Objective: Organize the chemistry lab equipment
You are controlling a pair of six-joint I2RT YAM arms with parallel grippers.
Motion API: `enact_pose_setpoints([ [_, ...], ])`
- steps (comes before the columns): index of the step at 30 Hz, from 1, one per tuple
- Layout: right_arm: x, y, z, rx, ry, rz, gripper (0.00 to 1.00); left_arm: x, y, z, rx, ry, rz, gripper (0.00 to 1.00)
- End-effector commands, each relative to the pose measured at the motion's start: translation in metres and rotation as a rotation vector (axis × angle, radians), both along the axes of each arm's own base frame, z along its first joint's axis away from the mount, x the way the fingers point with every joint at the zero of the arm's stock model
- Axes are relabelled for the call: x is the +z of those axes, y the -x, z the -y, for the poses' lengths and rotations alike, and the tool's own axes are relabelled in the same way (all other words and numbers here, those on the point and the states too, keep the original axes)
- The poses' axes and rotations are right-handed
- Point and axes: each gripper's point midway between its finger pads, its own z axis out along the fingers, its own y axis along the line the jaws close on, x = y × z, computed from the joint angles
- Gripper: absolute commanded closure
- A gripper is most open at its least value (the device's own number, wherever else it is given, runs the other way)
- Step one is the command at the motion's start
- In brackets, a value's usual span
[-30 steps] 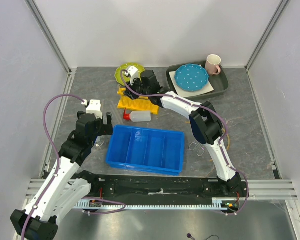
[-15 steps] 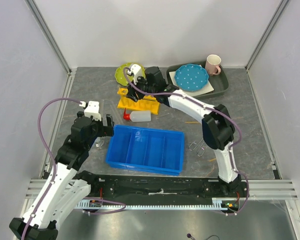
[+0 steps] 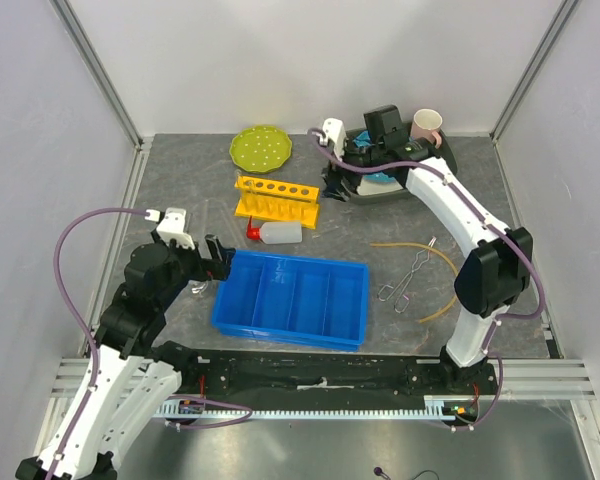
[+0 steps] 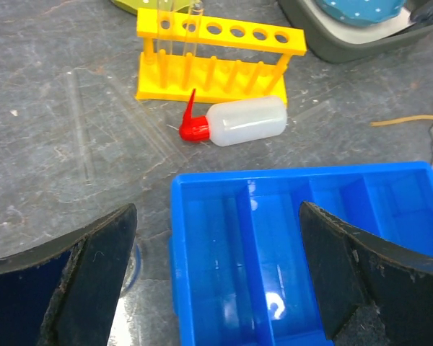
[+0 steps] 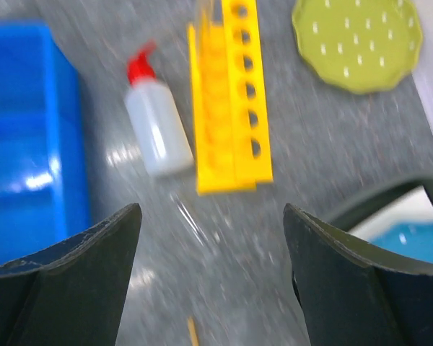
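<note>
The yellow test-tube rack [image 3: 276,197] stands at mid-back, with clear tubes in its left holes [image 4: 195,14]. The white squeeze bottle with red cap [image 3: 277,232] lies just in front of it. Metal tongs [image 3: 408,280] and the tan rubber tube [image 3: 442,262] lie right of the blue bin [image 3: 292,298]. Clear glass tubes [image 4: 137,119] lie on the table left of the bottle. My left gripper [image 3: 218,258] is open and empty at the bin's left end [image 4: 216,231]. My right gripper [image 3: 340,183] is open and empty, right of the rack [image 5: 211,216].
A green dotted plate [image 3: 260,148] lies behind the rack. A dark tray [image 3: 450,170] with a blue dotted plate and a pink-handled mug [image 3: 427,127] is at back right, partly hidden by my right arm. A small clear glass piece [image 3: 198,287] lies left of the bin.
My right arm has swung right, from over the rack to over the tray's left end, and the rack now shows whole. My left arm has risen a little.
</note>
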Motion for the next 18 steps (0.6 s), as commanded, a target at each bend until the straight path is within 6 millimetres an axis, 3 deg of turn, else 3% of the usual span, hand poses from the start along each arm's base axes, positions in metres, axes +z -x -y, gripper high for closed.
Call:
enact_pose_setpoints([
  [1, -0.059, 0.019, 0.060, 0.130, 0.366, 0.086, 0.12, 0.012, 0.004, 0.014, -0.028, 0.115, -0.015, 0.00],
  [4, -0.086, 0.013, 0.089, 0.176, 0.516, 0.147, 0.11, 0.009, 0.000, 0.020, -0.037, 0.133, -0.045, 0.00],
  [8, -0.114, 0.014, 0.099, 0.296, 0.569, 0.150, 0.11, 0.005, -0.004, 0.025, -0.035, 0.164, -0.076, 0.00],
  [13, -0.138, 0.013, 0.083, 0.425, 0.518, 0.130, 0.12, 0.000, -0.009, 0.026, -0.021, 0.177, -0.087, 0.00],
  [14, -0.151, 0.011, 0.079, 0.439, 0.513, 0.102, 0.12, -0.001, -0.009, 0.026, -0.020, 0.175, -0.089, 0.00],
  [18, -0.162, -0.007, 0.066, 0.416, 0.473, 0.053, 0.13, -0.002, -0.010, 0.024, -0.009, 0.166, -0.084, 0.00],
])
